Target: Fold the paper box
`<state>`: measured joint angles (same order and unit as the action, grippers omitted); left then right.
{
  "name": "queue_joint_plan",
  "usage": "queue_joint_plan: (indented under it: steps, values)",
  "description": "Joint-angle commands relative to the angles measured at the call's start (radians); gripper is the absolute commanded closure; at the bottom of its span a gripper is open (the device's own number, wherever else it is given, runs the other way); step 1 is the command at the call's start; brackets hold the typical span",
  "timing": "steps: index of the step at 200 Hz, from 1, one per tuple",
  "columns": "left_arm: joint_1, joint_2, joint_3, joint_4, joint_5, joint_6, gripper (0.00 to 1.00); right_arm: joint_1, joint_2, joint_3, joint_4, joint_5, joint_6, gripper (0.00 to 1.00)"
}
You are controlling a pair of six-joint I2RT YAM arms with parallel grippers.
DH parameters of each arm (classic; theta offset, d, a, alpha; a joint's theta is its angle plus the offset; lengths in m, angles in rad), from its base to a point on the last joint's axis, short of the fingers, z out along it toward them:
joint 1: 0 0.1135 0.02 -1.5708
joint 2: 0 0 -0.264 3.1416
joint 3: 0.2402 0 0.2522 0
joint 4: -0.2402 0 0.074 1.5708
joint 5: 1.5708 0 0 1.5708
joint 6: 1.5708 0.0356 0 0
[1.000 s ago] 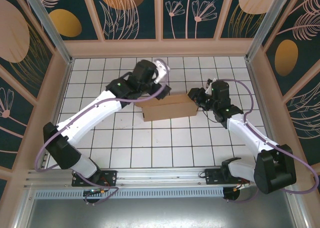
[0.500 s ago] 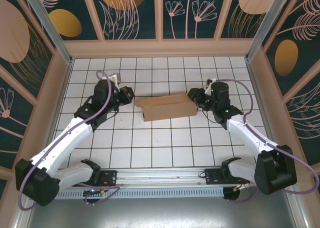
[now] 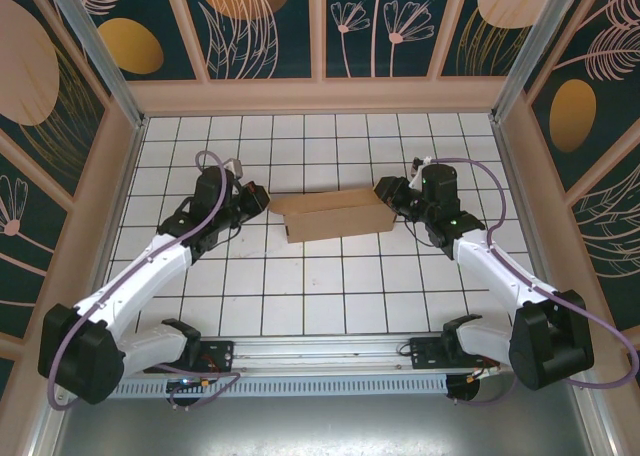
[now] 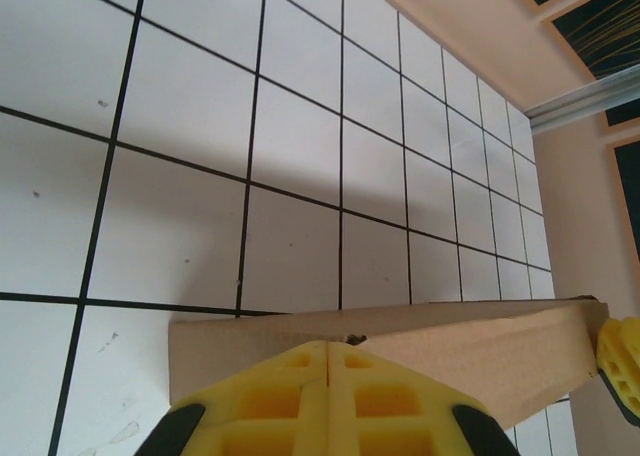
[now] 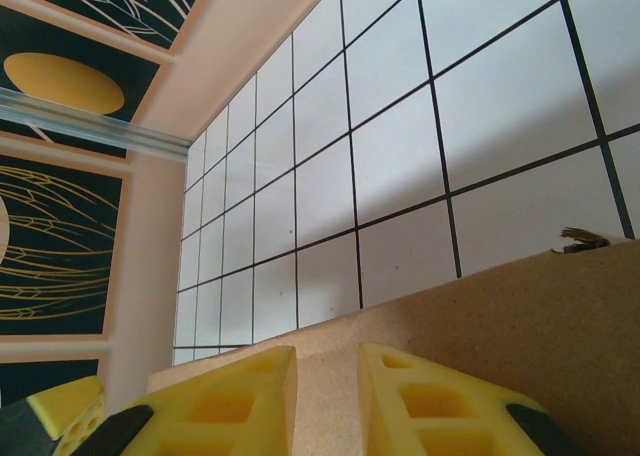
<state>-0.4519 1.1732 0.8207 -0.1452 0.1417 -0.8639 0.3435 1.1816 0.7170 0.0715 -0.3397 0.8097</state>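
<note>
Two arms: one at each short end of the paper box (image 3: 335, 216), seen from overhead.
Box position: middle of the overhead frame, a little above centre. It lies on the white tiled table (image 3: 300, 286) with its long axis running left to right.
Box form: low brown rectangle with a lighter upper panel and a crease line along its length. It looks part-folded rather than closed up, though that is a judgement.
Left gripper (image 4: 328, 354): yellow fingers pressed together with no gap at the seam. The tips sit at bottom centre of the left wrist view, right at the box's end. Touching or just short of it, cannot tell.
Right gripper (image 5: 328, 361): fingers a narrow gap apart at bottom centre of the right wrist view. Cardboard shows in the gap and behind. Clamped on a wall or only set against it, cannot tell.
Handling: likely light, thin board, stiff across the panels and giving at the creases. It should skate on the smooth tile if pushed from one side only. Edges may crush or tear under a hard pinch.
Where to hold: a flap or wall edge close to a crease, near the ends. Brace the opposite end with the other arm.
Risk: closed tips nudging the end may shove the box rather than fold it.
</note>
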Motion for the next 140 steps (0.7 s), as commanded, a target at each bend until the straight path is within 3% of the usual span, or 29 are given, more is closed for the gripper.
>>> queue_joint_plan:
  steps: [1, 53, 104, 140]
  values:
    - [0.004, 0.016, -0.017, 0.080, 0.061, -0.053, 1.00, 0.009, 0.025, -0.050, -0.127, 0.039, -0.023, 0.76]
    - [0.004, 0.034, -0.150, 0.203, 0.118, -0.167, 1.00, 0.015, 0.040, -0.077, -0.089, 0.029, -0.005, 0.76]
    - [0.004, 0.049, -0.163, 0.231, 0.095, -0.184, 1.00, 0.034, 0.055, -0.090, -0.069, 0.021, 0.001, 0.76]
    - [-0.001, 0.092, -0.219, 0.334, 0.144, -0.257, 1.00, 0.047, 0.056, -0.088, -0.065, 0.018, 0.006, 0.76]
